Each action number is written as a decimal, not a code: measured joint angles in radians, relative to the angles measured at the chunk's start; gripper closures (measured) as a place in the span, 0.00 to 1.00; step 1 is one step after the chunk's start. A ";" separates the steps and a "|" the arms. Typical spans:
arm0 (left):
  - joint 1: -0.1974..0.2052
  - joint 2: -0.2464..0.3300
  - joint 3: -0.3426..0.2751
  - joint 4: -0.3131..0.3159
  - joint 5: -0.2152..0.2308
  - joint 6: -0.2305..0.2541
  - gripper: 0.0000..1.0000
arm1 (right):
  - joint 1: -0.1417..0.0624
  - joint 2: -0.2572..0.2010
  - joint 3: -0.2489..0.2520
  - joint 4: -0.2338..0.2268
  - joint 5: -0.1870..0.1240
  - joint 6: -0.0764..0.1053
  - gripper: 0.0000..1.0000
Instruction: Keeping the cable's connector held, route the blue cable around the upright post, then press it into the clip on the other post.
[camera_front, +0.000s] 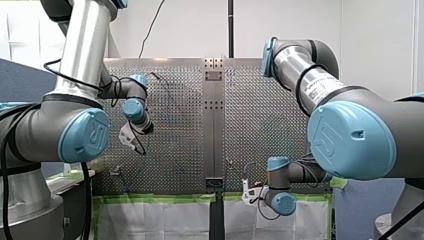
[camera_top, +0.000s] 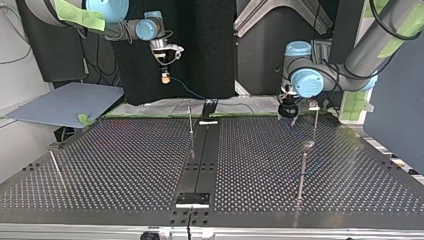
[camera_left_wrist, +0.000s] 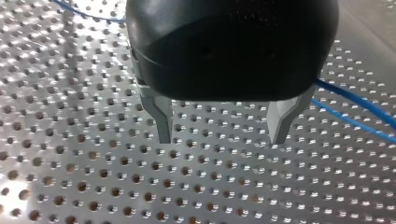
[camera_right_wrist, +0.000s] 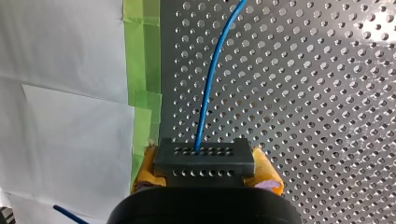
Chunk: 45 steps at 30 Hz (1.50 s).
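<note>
Right gripper (camera_right_wrist: 205, 169): yellow pads (camera_right_wrist: 268, 170) pinch the connector (camera_right_wrist: 204, 154) from both sides. The connector is a dark block with rows of small holes. The blue cable (camera_right_wrist: 210, 79) leaves the block's upper face and runs ahead of the gripper over the perforated table (camera_right_wrist: 317, 93), curving away out of the wrist view. Beside the cable, green tape (camera_right_wrist: 142, 70) lines the table edge, with a white sheet (camera_right_wrist: 60, 116) beyond it.

Top view: the right arm enters at the left, with its gripper raised above the table's far edge. The cable hangs from it and slopes down toward the far edge, near the middle post (camera_top: 190, 122).

Left gripper (camera_left_wrist: 222, 137): metal fingers (camera_left_wrist: 161, 116) are spread apart with nothing between them. The tips are close above the table; contact cannot be told. Two runs of the blue cable lie on the table beside one finger, apart from it.

Top view: the left gripper sits at the right, low over the table's far side. It is just beside a thin post with a small head (camera_top: 315, 122). A post with a round head (camera_top: 302, 172) stands nearer the camera, apart from the gripper. Which post carries the clip cannot be told, the detail is too small
</note>
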 joint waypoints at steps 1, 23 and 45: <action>-0.002 0.000 -0.004 0.000 0.000 0.001 0.01 | 0.000 0.000 0.000 0.000 0.000 0.000 1.00; -0.023 0.137 -0.056 -0.037 -0.002 -0.015 0.01 | 0.000 0.000 0.000 -0.003 0.000 0.000 1.00; -0.023 0.239 -0.135 -0.066 -0.039 -0.007 0.01 | -0.005 0.000 -0.006 -0.004 -0.003 0.005 1.00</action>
